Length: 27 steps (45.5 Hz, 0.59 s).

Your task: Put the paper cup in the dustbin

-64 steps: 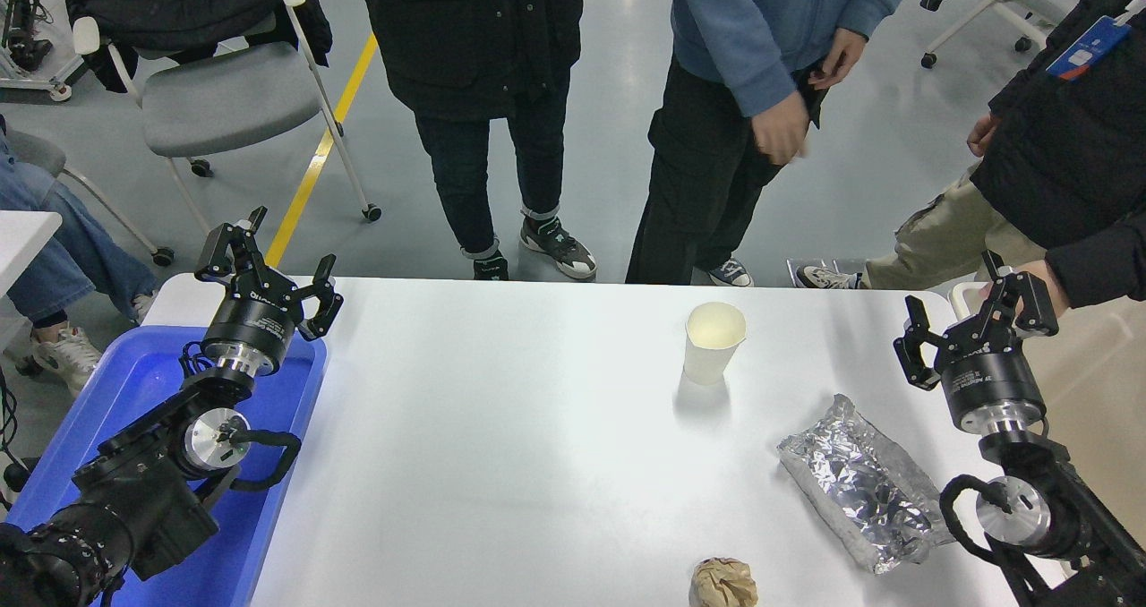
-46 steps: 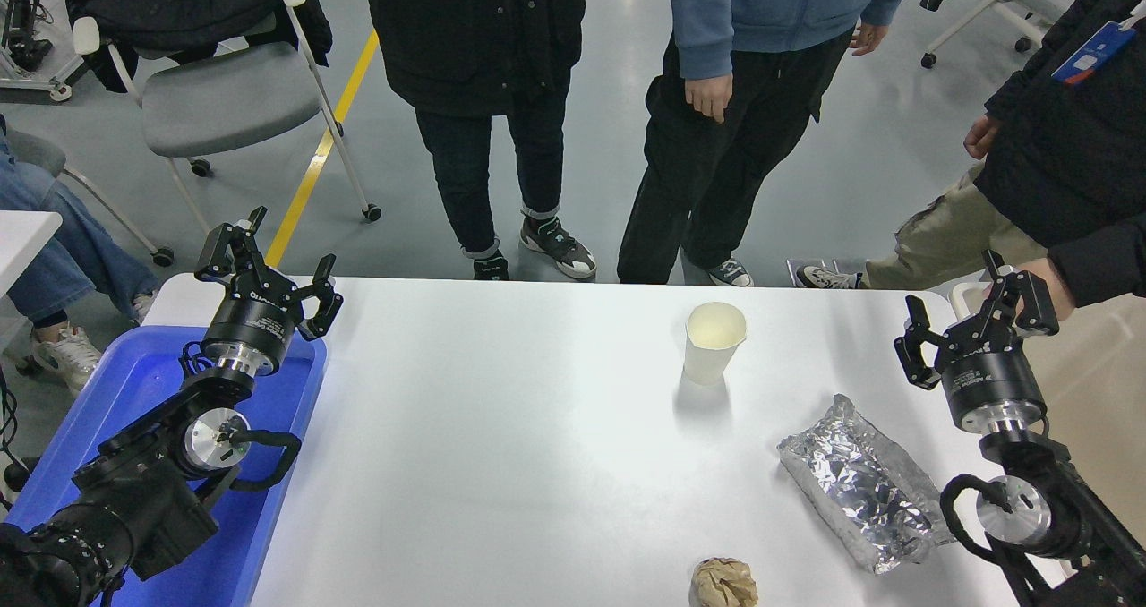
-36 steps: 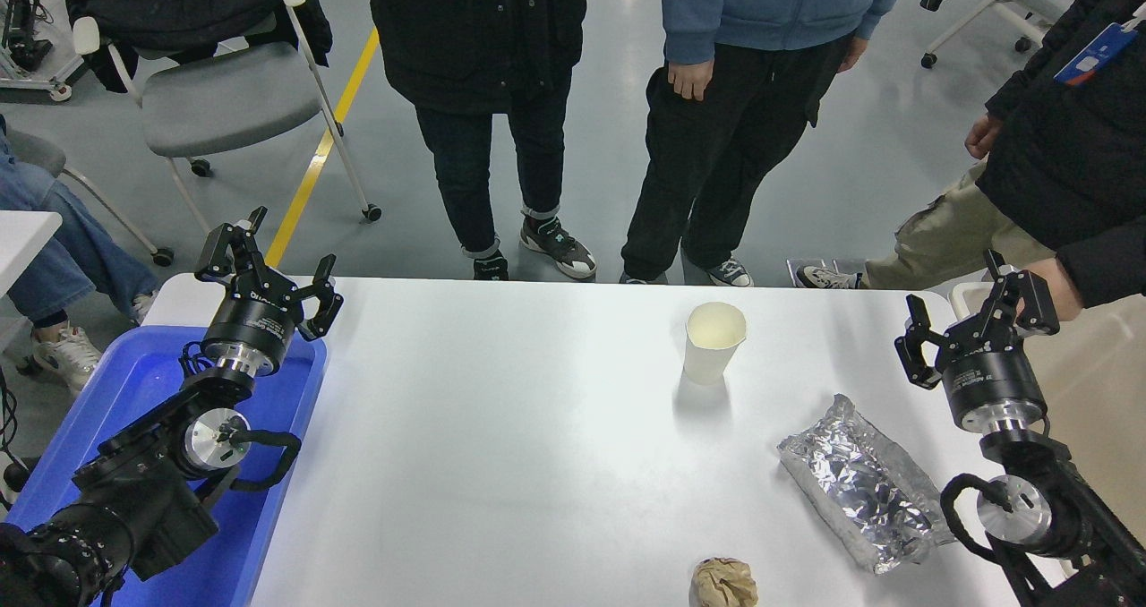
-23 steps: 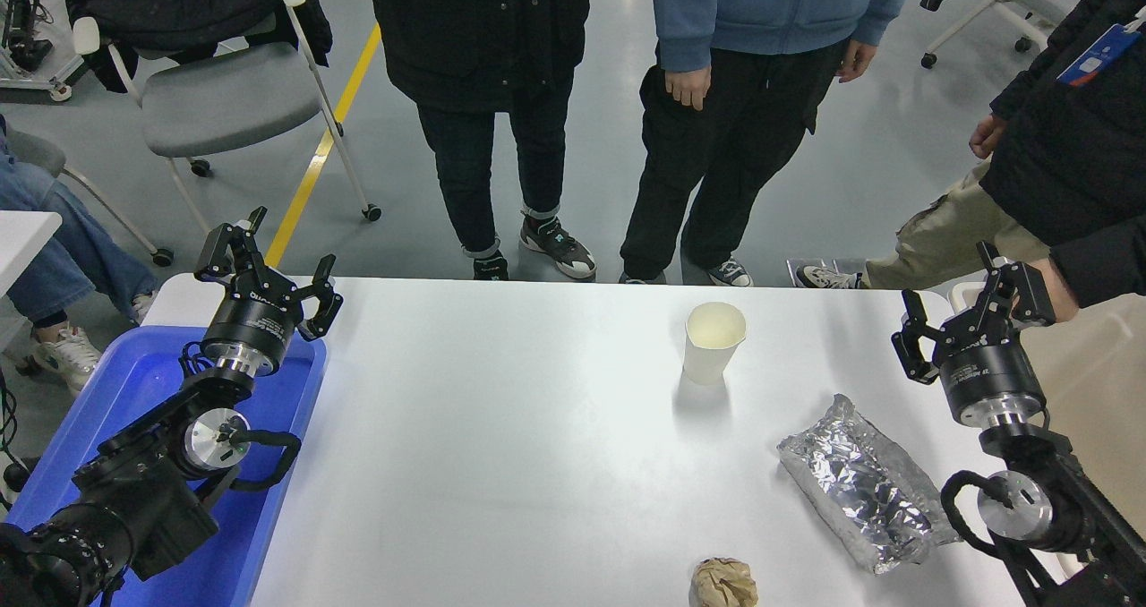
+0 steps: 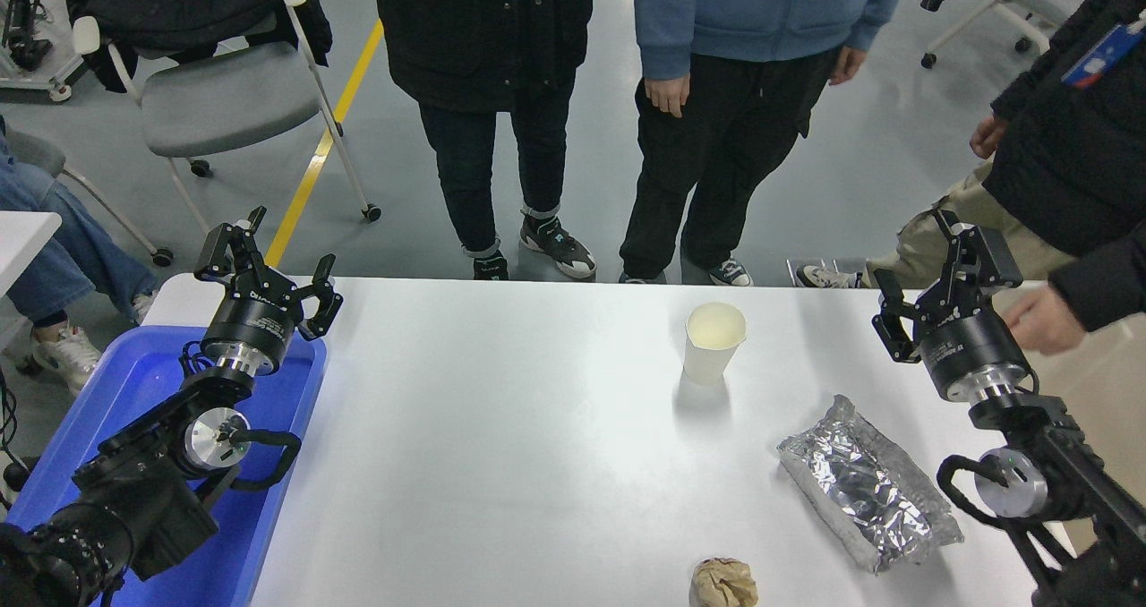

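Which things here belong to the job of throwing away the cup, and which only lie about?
For the job:
paper cup, upright
dustbin, at the table's right end
right gripper, jaws open

Lying about:
foil packet
brown paper ball
blue tray
left gripper, parked

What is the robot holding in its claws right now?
Nothing. The right gripper and left gripper are both open and empty; the paper cup stands alone on the table.

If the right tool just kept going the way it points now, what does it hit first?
Probably nothing on the table. The right tool, open, points up and away past the table's far right corner, not at the paper cup off to its left. Beyond lies a person's tan trouser leg, though depth is unclear.
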Each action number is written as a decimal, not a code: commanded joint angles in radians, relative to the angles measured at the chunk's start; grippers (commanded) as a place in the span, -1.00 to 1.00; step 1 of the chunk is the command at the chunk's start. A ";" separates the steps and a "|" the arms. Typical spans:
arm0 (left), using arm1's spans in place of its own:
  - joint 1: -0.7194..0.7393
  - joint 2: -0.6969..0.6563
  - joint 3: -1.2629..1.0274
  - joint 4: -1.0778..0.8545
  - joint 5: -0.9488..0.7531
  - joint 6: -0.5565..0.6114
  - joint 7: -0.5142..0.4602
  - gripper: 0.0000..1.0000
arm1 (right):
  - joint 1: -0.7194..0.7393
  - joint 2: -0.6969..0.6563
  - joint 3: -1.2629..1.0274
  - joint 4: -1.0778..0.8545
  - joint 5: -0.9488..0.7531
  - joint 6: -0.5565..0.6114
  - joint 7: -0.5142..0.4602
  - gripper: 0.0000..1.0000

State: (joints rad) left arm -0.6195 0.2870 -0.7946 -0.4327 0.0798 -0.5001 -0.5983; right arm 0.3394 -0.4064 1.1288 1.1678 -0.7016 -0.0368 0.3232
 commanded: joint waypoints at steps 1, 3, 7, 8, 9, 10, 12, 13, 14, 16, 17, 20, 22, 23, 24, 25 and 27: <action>0.000 0.000 0.000 0.000 0.000 0.000 0.000 1.00 | 0.141 -0.137 -0.174 0.010 -0.044 -0.005 -0.013 0.99; 0.000 0.000 0.000 0.000 0.000 0.000 0.000 1.00 | 0.168 -0.167 -0.231 0.013 -0.050 -0.002 -0.012 0.99; 0.000 0.000 0.000 0.000 0.000 0.000 0.000 1.00 | 0.237 -0.236 -0.369 0.015 -0.082 0.000 -0.009 0.99; 0.000 0.000 0.000 0.000 0.000 0.000 0.000 1.00 | 0.254 -0.250 -0.398 0.016 -0.090 0.000 -0.009 0.99; 0.000 0.000 0.000 0.000 0.000 0.000 0.000 1.00 | 0.272 -0.264 -0.427 0.018 -0.094 0.000 -0.009 0.99; 0.000 0.000 0.000 0.000 0.000 0.000 0.000 1.00 | 0.289 -0.275 -0.454 0.018 -0.098 0.000 -0.009 0.99; 0.000 0.000 0.000 0.000 0.000 0.000 0.000 1.00 | 0.323 -0.295 -0.500 0.023 -0.099 0.000 -0.007 0.99; 0.000 0.001 0.000 0.000 0.000 0.000 0.000 1.00 | 0.345 -0.305 -0.526 0.029 -0.101 0.000 -0.007 0.98; 0.000 0.000 0.000 0.000 0.000 0.000 0.000 1.00 | 0.365 -0.313 -0.552 0.035 -0.101 0.000 -0.007 0.99; 0.000 0.001 0.000 0.000 0.000 0.000 0.000 1.00 | 0.415 -0.328 -0.618 0.050 -0.107 0.001 -0.007 0.99; 0.000 0.001 0.000 0.000 0.000 0.000 0.000 1.00 | 0.444 -0.336 -0.656 0.056 -0.113 0.001 -0.007 0.99; 0.000 0.000 0.000 0.000 0.000 0.000 0.000 1.00 | 0.547 -0.342 -0.786 0.062 -0.142 0.001 -0.007 0.99; 0.000 0.001 0.000 0.000 0.000 0.000 0.000 1.00 | 0.617 -0.342 -0.871 0.062 -0.154 0.000 -0.007 0.99; 0.000 0.000 0.000 0.000 0.000 0.000 0.000 1.00 | 0.680 -0.342 -0.942 0.062 -0.160 0.000 -0.007 0.99; 0.000 0.001 0.000 0.000 0.000 0.000 0.000 1.00 | 0.717 -0.342 -0.989 0.062 -0.163 0.000 -0.007 0.98; 0.000 0.000 0.000 0.000 0.000 0.000 0.000 1.00 | 0.752 -0.341 -1.035 0.062 -0.167 0.000 -0.007 0.98; 0.001 0.000 0.000 0.000 0.000 0.000 0.000 1.00 | 0.823 -0.335 -1.127 0.062 -0.174 -0.003 -0.007 0.98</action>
State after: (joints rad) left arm -0.6196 0.2877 -0.7946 -0.4326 0.0797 -0.5001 -0.5982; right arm 0.8213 -0.7045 0.4368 1.2149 -0.8239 -0.0363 0.3161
